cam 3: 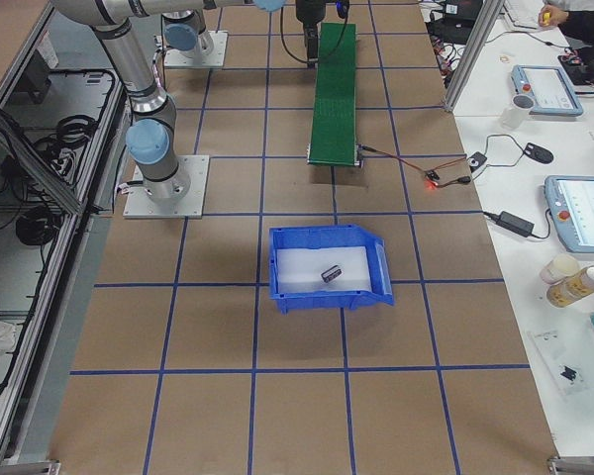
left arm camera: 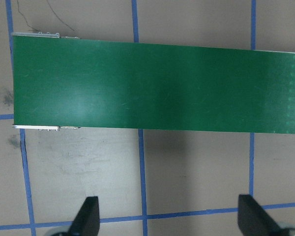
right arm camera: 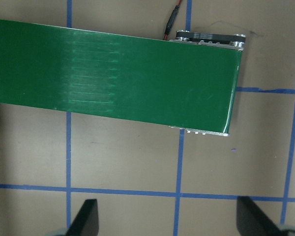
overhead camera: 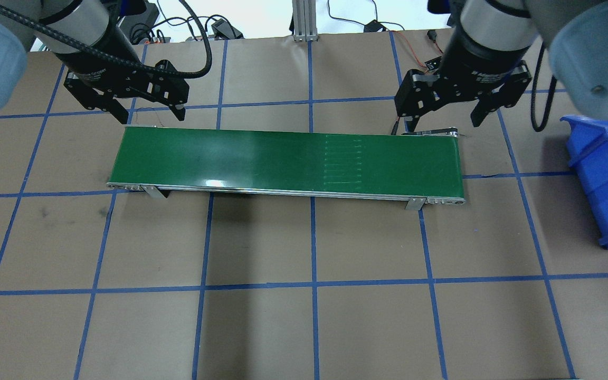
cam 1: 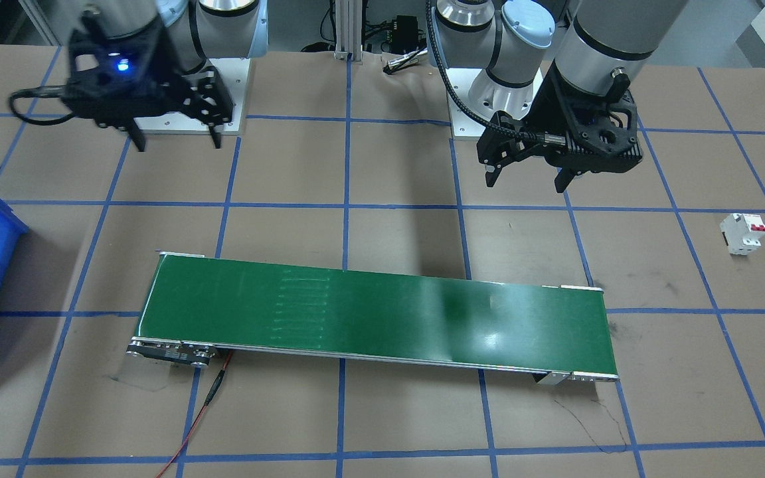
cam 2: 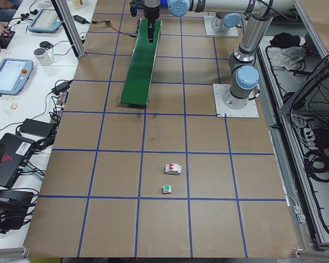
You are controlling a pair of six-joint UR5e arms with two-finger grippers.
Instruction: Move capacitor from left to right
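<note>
Blue bin (cam 3: 327, 301) at frame centre on the bench (cam 3: 228, 396), capacitor (cam 3: 332, 271) lying on its side inside, long axis near frame-horizontal, slightly tilted, left tool (overhead camera: 151, 115) and right tool (overhead camera: 444, 123) both spread wide, empty, pointing straight down near opposite ends of the green conveyor (overhead camera: 283, 161).

bin (cam 3: 329, 301) walls ring capacitor (cam 3: 331, 271), open from above

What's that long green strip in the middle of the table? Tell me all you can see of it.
The conveyor belt is a long, flat, glossy green band in a thin silvery metal frame, raised slightly on small brackets above the brown table. Nothing lies on it. A red wire leaves one end.
</note>
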